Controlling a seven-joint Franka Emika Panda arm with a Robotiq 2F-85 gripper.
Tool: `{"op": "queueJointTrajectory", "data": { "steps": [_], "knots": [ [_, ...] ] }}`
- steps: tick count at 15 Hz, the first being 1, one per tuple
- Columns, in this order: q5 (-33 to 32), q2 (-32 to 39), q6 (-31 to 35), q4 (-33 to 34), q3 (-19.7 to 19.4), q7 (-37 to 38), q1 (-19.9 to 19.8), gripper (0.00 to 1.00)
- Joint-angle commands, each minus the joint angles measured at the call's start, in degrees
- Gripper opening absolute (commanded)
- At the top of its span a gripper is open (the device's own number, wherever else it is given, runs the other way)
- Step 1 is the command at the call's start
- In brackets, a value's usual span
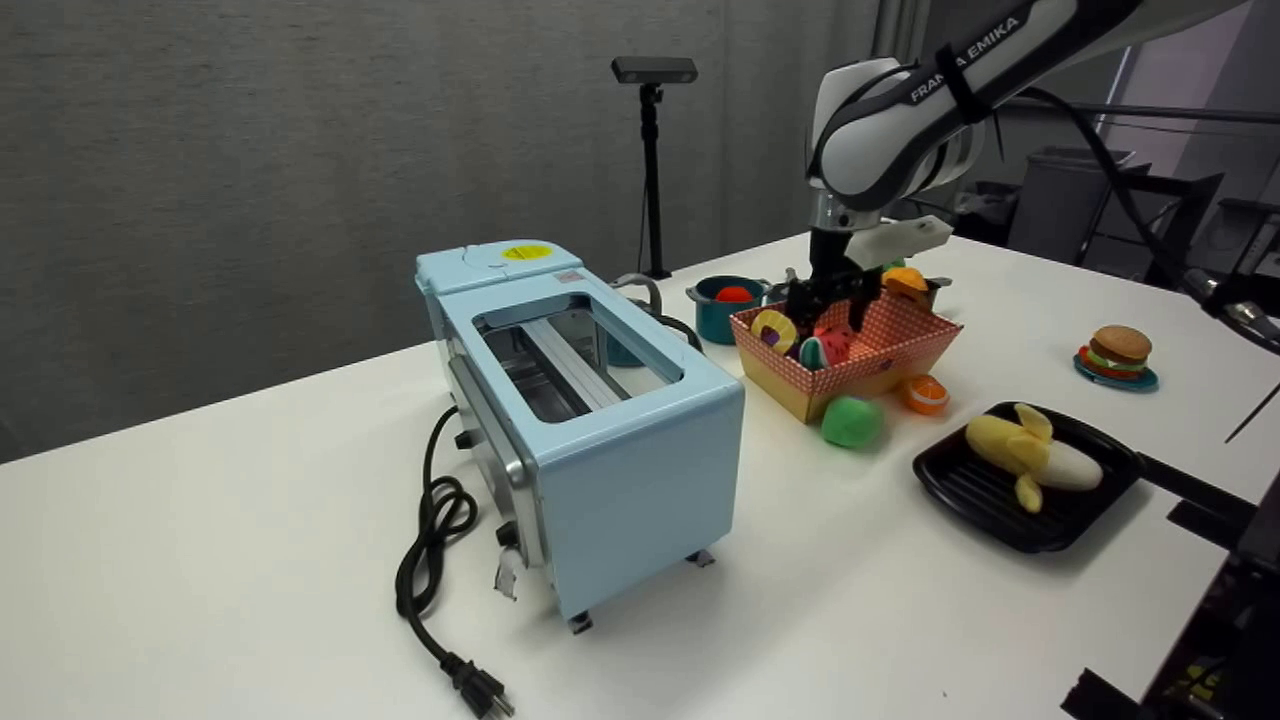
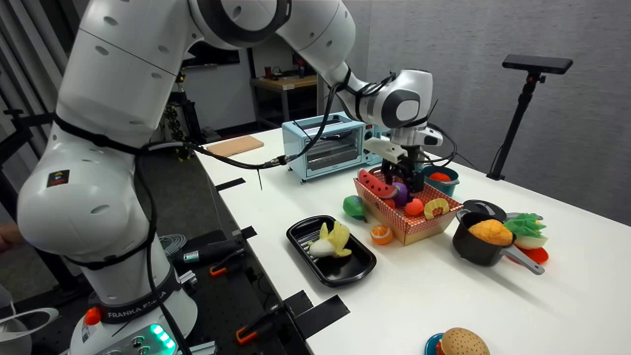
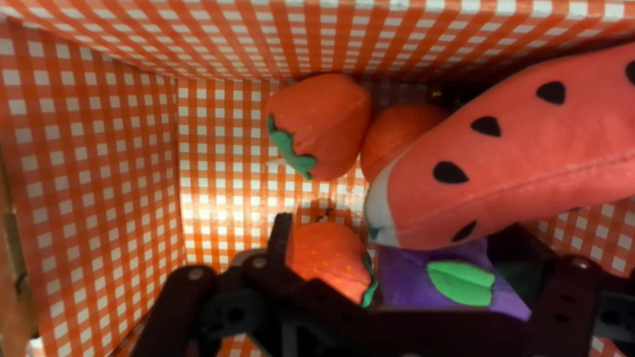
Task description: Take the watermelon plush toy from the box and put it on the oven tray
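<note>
The watermelon plush toy (image 1: 830, 348) is a red wedge with black seeds and a pale green rind. It lies tilted in the box (image 1: 880, 375), against one wall, and also shows in an exterior view (image 2: 377, 184). The box has red-and-white checked lining. My gripper (image 1: 825, 305) points down into the box, open. In the wrist view, a strawberry toy (image 3: 327, 255) and a purple toy (image 3: 412, 282) lie between the fingers (image 3: 409, 243). The watermelon toy (image 3: 511, 158) lies ahead and overlaps the right fingertip. The black oven tray (image 2: 340, 270) holds a banana plush (image 2: 333, 241).
A green toy (image 1: 852, 422) and an orange toy (image 1: 924, 394) lie between box and tray. The light-blue toaster oven (image 1: 640, 500) stands beside the box. Pots (image 2: 480, 241) stand near the box. A burger toy (image 1: 1118, 350) sits on a small plate.
</note>
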Motion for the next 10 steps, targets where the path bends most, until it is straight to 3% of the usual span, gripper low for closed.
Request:
{"op": "queueJointTrajectory", "data": {
  "steps": [1, 10],
  "knots": [
    [-0.98, -0.99, 1.61, -2.03, -1.29, 3.43, 1.36, 1.00],
    [-0.67, -3.97, 1.47, -6.22, -1.02, 6.63, 2.79, 1.00]
  ]
}}
